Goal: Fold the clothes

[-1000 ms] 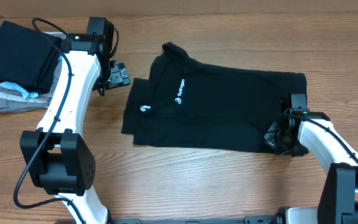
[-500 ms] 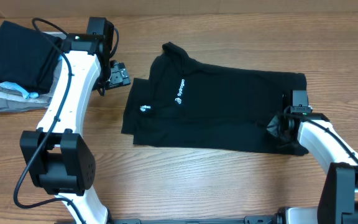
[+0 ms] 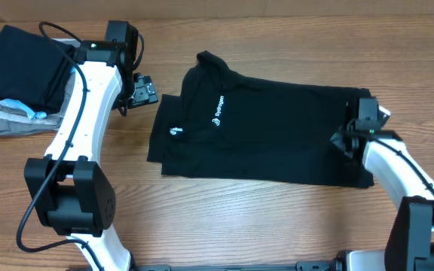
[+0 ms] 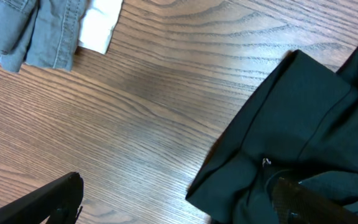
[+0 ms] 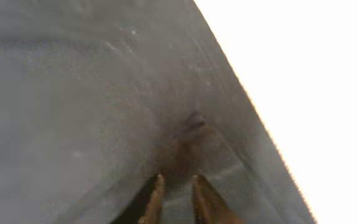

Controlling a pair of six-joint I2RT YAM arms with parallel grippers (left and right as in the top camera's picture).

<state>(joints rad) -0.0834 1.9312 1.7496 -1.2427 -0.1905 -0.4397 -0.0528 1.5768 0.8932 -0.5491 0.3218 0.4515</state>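
Overhead: the large soft black short-sleeved collared shirt with a small white chest logo (image 3: 262, 135) lies flat across the middle and right half of the wooden counter (image 3: 277, 226). Its collar points toward the left far side and its hem toward the right edge. It looks like a long narrowed band, so I judge you're mid-fold with the cross fold not yet done.

Your right hand (image 3: 346, 143) is lifting away above the hem end, off the cloth. Your left hand (image 3: 143, 92) hangs just off the shirt's left sleeve corner, apart from it. A folded black garment (image 3: 21, 56) and a flat grey garment with light-blue bits (image 3: 6, 120) sit at the far left corner, not part of this job.

Left wrist: your left hand (image 4: 176, 186) is released, fingers spread wide with nothing between them. The shirt's corner (image 4: 303, 137) lies just beside the right-side finger, with bare counter (image 4: 135, 112) under the rest. A grey denim-like piece (image 4: 30, 31) and a white scrap (image 4: 98, 25) show at the top left.

Right wrist: your right hand (image 5: 176, 196) has its fingertips nearly together with a thin gap, moving just above the shirt cloth (image 5: 92, 93), which looks washed-out grey here. The fingers are starting to open, with no cloth pinched. The right side of the view is blown out white.

The next move likely calls for a sure pinch on the hem corner, then carrying it over toward the collar, with your left hand steadying the sleeve end.
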